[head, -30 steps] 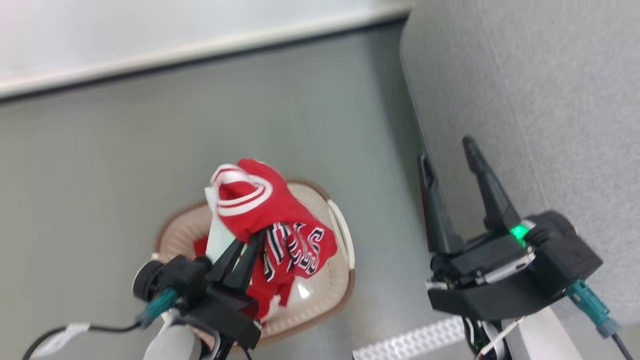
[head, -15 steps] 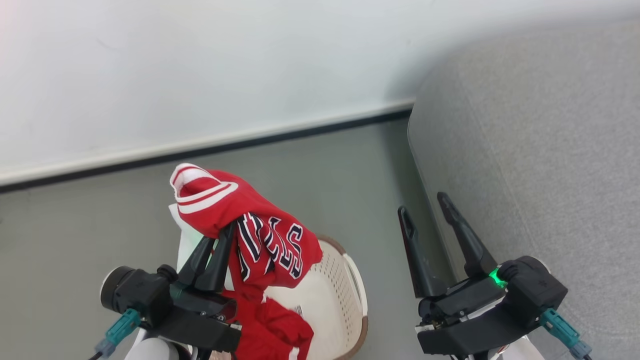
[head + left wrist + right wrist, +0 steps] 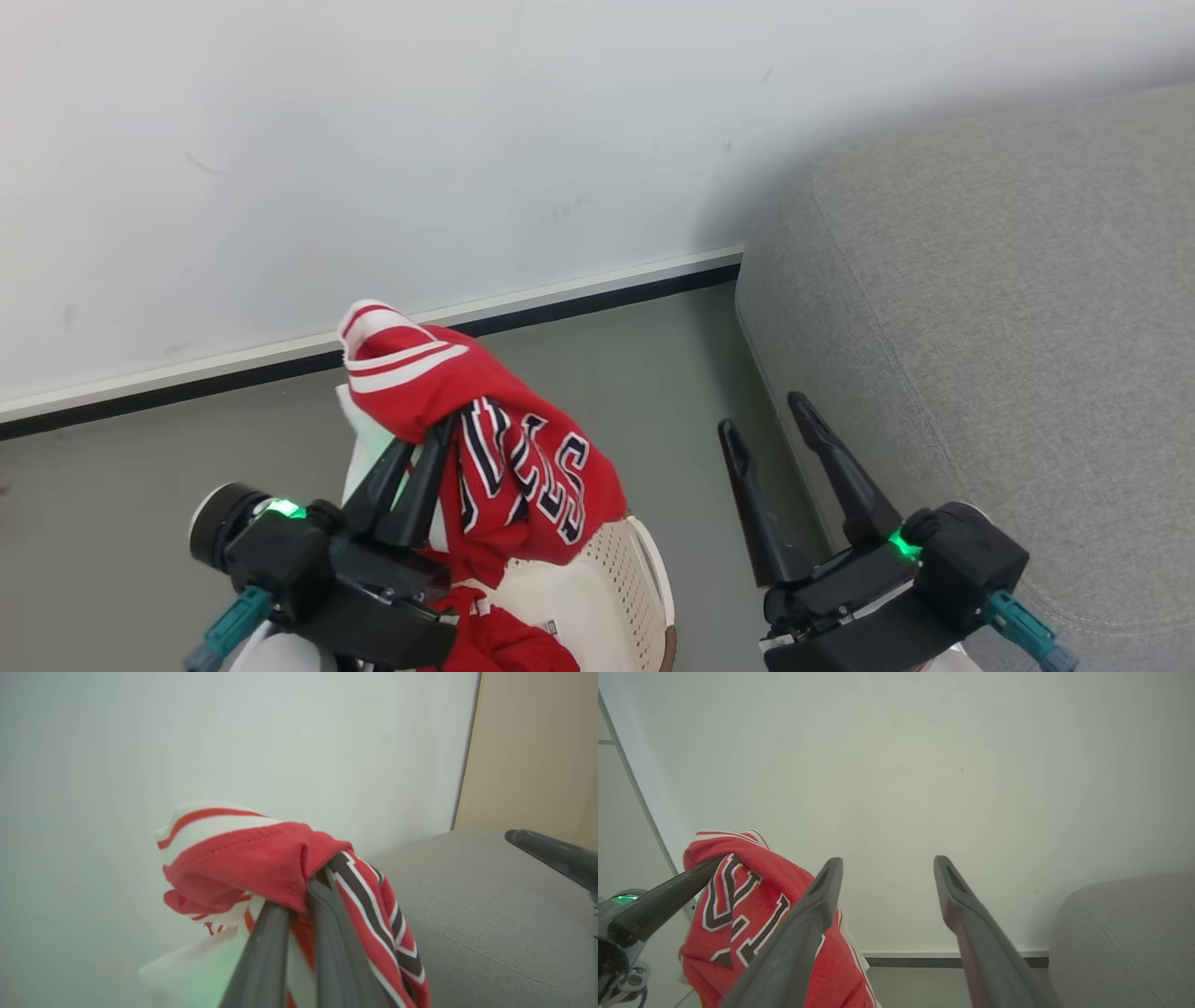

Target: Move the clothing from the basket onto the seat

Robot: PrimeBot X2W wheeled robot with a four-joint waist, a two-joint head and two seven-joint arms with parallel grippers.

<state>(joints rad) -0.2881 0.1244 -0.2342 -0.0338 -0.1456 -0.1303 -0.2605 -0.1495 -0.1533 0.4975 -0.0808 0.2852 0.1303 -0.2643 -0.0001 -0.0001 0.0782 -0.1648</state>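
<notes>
The grey seat (image 3: 1008, 308) stood at my right. Beside it, on the floor (image 3: 140, 485), the basket (image 3: 616, 579) held one more red garment (image 3: 504, 644). My left claw (image 3: 431, 437) was closed on the clothing (image 3: 523, 467), a red jersey hanging above the basket. My right claw (image 3: 761, 413) stood wide open and empty, near the seat.

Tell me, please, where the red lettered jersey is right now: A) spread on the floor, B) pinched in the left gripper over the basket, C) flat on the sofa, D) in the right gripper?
B: the left gripper is shut on the jersey, which hangs over the basket, while the right gripper stands open and empty beside the sofa.
</notes>
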